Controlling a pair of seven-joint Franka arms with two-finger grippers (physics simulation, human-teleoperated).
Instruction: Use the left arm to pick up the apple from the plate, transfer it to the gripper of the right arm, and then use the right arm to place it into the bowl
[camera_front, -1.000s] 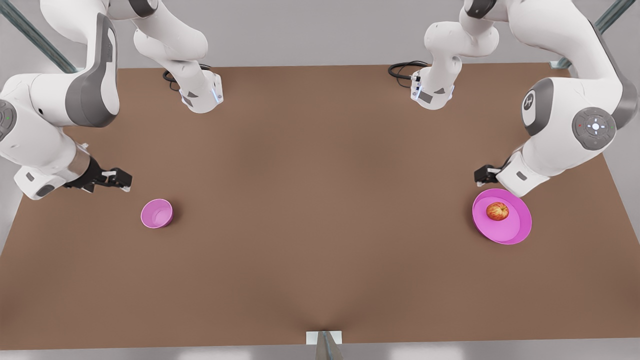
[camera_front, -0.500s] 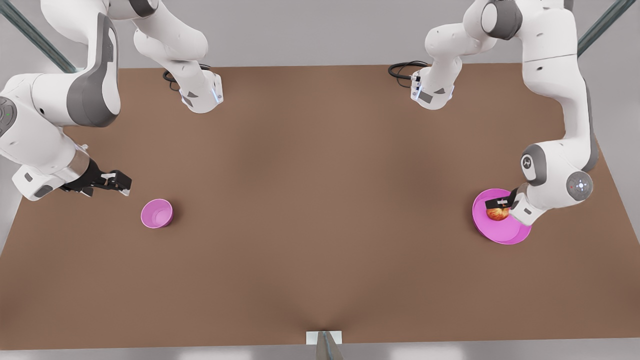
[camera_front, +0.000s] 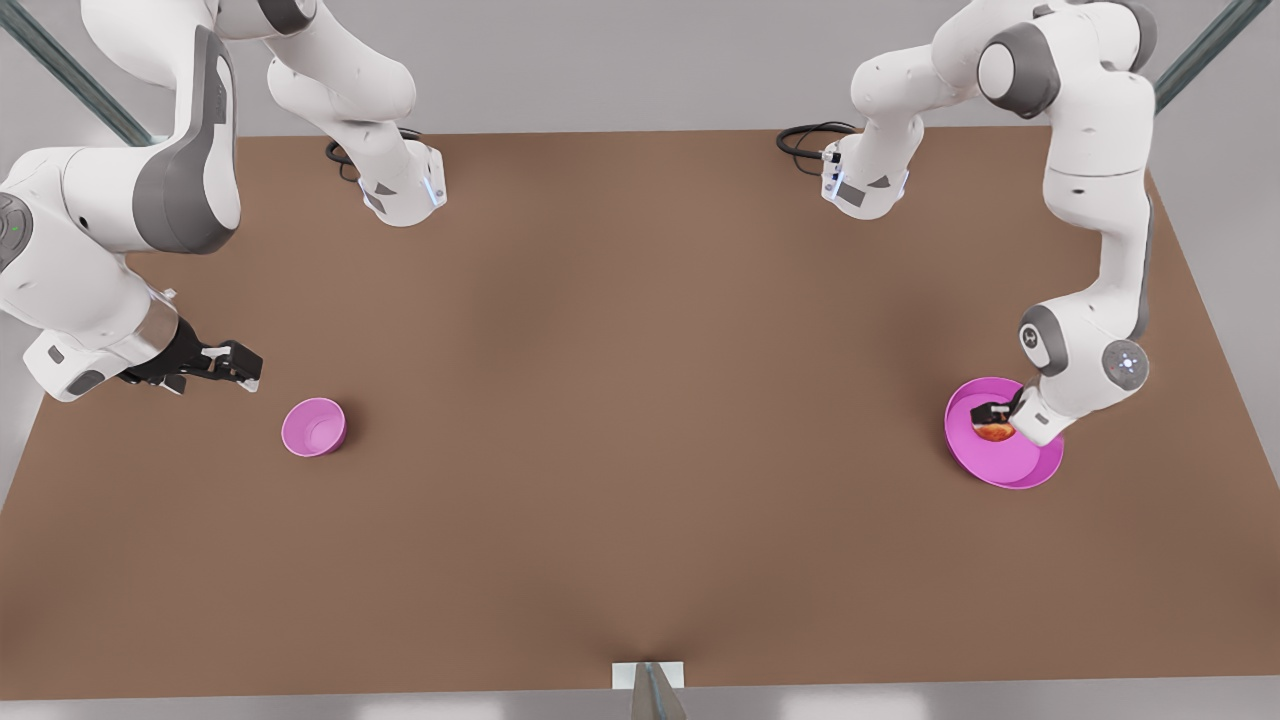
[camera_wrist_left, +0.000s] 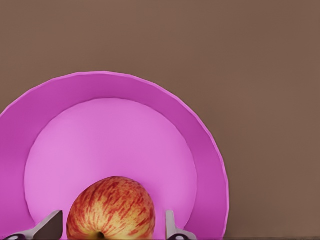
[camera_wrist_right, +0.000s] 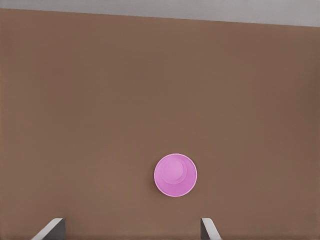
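Observation:
A red-yellow apple (camera_front: 995, 432) (camera_wrist_left: 111, 210) lies on the pink plate (camera_front: 1022, 466) (camera_wrist_left: 115, 135) at the front view's right. My left gripper (camera_front: 994, 418) (camera_wrist_left: 111, 227) is down over the plate, open, with one finger on each side of the apple and a small gap at each side. The pink bowl (camera_front: 314, 427) (camera_wrist_right: 175, 175) stands empty at the front view's left. My right gripper (camera_front: 245, 365) (camera_wrist_right: 131, 227) hovers open just behind and to the left of the bowl, and that arm waits.
Both arm bases (camera_front: 405, 195) (camera_front: 865, 185) stand at the far edge of the brown table (camera_front: 640, 400). A small bracket (camera_front: 648, 676) sits at the table's near edge.
My left arm swung down from behind the plate, and its gripper now straddles the apple. The right arm has barely moved.

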